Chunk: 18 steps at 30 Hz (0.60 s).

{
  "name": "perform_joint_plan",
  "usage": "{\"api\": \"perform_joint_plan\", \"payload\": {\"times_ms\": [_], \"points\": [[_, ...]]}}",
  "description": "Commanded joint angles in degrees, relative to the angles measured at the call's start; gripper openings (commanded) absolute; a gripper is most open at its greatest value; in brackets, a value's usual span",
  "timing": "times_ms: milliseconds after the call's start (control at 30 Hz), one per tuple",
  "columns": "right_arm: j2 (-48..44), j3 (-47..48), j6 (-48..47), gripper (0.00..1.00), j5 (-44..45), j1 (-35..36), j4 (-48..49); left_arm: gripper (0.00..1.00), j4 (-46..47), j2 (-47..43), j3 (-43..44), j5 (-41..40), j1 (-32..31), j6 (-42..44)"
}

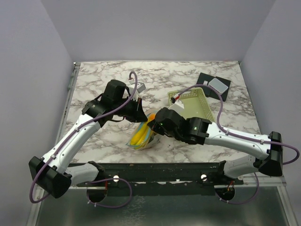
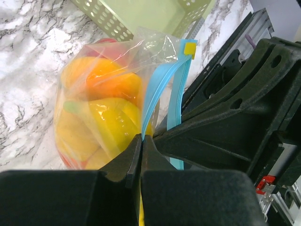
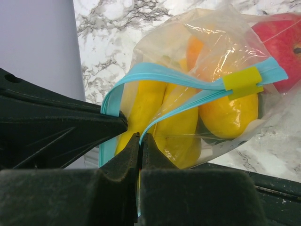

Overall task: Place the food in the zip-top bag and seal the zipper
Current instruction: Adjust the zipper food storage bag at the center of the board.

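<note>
Zip-top bag (image 1: pixel 142 135) sits centre of the top view on the marble table (image 1: pixel 99 75), between the two wrists, just left of and below the perforated basket (image 1: pixel 186 92).

Food is inside the clear film: bananas (image 3: pixel 143 106) low in the right wrist view, a red fruit (image 3: pixel 282 37) at its upper right, an orange piece (image 2: pixel 110 77) centre-left in the left wrist view; no loose food visible on the table.

Left gripper (image 2: pixel 141 140): jaws pinched tight on one lip of the blue zipper (image 2: pixel 157 89). Right gripper (image 3: pixel 140 139): jaws likewise clamped on the other lip, lower centre of its frame.

The two grippers are nose to nose partway along the mouth. My read: that pins the floppy bag and keeps the strips taut.

The strips bow apart between the pinch and the yellow slider (image 3: pixel 241 81), which is parked at the far end; so the mouth looks unsealed.

Judgement: loading is done and sealing is left; risk is the film slipping or the bag tipping as the strips get pressed together.
</note>
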Motion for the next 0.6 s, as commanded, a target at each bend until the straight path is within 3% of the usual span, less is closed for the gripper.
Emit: {"api": "perform_joint_plan", "payload": {"times_ms": [0,300,433,567], "points": [[-2.1,0.1,-3.8,0.01,3.4,0.4,3.8,0.0,-1.1,0.9,5.5,-0.2,-0.5,0.7],[-7.4,3.3,-10.4,0.01,8.3,-0.3,-6.1,0.0,-14.4,-1.3,15.3,-21.5,-0.5,2.6],[-10.7,2.0,-10.6,0.01,10.6,-1.9,-9.8,0.0,-15.5,-3.3,15.3,-22.8,-0.4,1.4],[-11.3,-5.0,-10.7,0.01,6.9,-6.3,-6.1,0.0,-10.1,-3.7,7.9,-22.6,-0.4,-1.0]]}}
